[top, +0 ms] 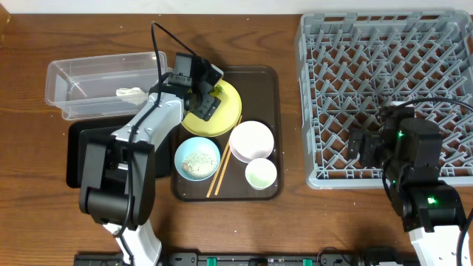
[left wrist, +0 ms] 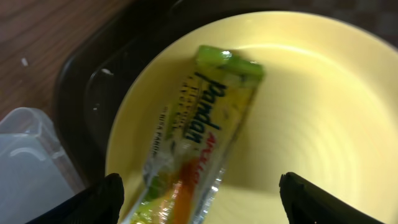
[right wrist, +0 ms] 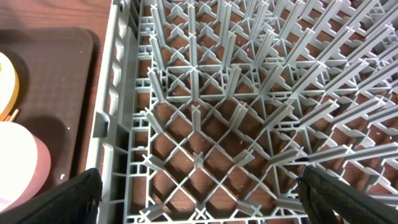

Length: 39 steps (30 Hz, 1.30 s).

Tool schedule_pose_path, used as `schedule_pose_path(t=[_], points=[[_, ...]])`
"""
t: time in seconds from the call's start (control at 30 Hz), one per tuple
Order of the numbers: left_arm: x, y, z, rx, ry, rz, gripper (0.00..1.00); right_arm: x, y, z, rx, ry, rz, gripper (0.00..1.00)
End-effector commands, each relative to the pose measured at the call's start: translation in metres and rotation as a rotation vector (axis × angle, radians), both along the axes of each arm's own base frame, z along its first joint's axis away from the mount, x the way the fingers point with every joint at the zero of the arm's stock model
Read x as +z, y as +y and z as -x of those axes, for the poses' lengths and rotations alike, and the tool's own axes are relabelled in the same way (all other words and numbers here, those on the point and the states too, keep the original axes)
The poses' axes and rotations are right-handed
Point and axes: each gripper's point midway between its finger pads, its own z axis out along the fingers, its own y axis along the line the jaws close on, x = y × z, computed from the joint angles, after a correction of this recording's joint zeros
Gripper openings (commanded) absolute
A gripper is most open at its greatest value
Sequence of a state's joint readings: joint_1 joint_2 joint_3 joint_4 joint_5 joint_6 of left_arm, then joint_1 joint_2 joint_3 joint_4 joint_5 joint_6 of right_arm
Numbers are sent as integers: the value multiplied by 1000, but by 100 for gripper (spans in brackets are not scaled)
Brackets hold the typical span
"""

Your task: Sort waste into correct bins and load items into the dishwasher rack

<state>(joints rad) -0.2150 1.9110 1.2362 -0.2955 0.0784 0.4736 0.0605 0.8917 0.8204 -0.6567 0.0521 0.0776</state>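
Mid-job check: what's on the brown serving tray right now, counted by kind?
Plate: 1, yellow plate
Bowls: 2, light blue bowl, white bowl
Cup: 1, small cup
Chopsticks: 1 pair
Wrapper: 1, lying on the plate
Total: 6

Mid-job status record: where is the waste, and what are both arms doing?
wrapper: snack wrapper lying on yellow plate, not gripped
tissue: tissue in clear tub
rice: rice in light blue bowl on brown tray
left gripper: open, wrapper between its fingers
right gripper: open, above dishwasher rack
rack load: no dishes seen
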Motion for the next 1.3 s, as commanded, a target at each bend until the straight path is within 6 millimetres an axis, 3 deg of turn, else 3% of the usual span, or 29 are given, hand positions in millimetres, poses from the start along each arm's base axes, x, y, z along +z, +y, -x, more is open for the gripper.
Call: schedule_pose_path(t=[0.0,0.27,0.33,0.47,0.6,0.67,0.83,1.03,1.17,1.27], points=[[-10,11,-7,16,-11,-69,84,11,2,-1,15,-25,4,99],[-34,13,-6,19,29,-81,83,10,2,0,15,-18,5,99],[-39,13,-4,19,40,-83,79,10,2,0,15,-18,5,99],[-39,14,-2,19,50,-85,53,10,2,0,15,-17,5,99],[-39,13,1,19,60,-85,9,10,2,0,14,-17,5,99],[-36,13,4,60,69,-65,6,10,2,0,15,-17,5,99],[1,11,4,176,29,23,6,10,2,0,14,-18,6,99],[88,17,-1,320,-141,165,6,10,2,0,14,-18,6,99],[129,47,-7,490,-243,256,6,10,2,0,15,-18,5,99],[137,90,-12,720,-281,337,6,10,2,0,15,-17,5,99]])
